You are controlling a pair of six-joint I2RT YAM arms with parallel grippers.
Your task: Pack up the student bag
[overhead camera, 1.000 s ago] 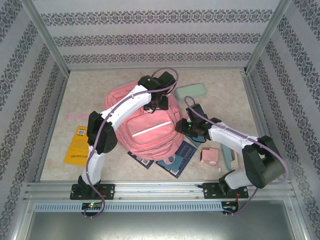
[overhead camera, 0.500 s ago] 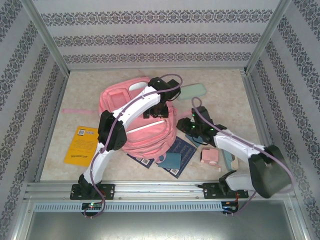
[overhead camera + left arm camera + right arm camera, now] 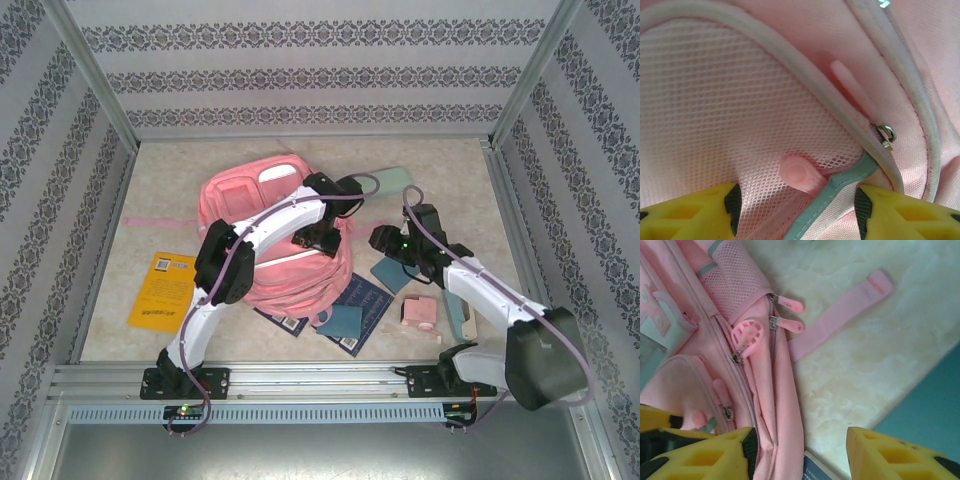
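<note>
The left fingers [image 3: 690, 212] are spread wide over the student bag [image 3: 235, 195], holding nothing. Its mesh pocket [image 3: 730, 115] lies ahead of them and a round pink pull tab [image 3: 799, 172] sits in the gap between them. The right fingers [image 3: 900, 455] are also wide and empty. The bag's zippered side is just beside one finger, with bare marble worktop [image 3: 865, 355] ahead of the other and a loose pink strap [image 3: 840, 315] farther ahead.

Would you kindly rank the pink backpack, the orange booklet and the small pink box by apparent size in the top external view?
Largest: pink backpack.
Middle: orange booklet.
Smallest: small pink box.
</note>
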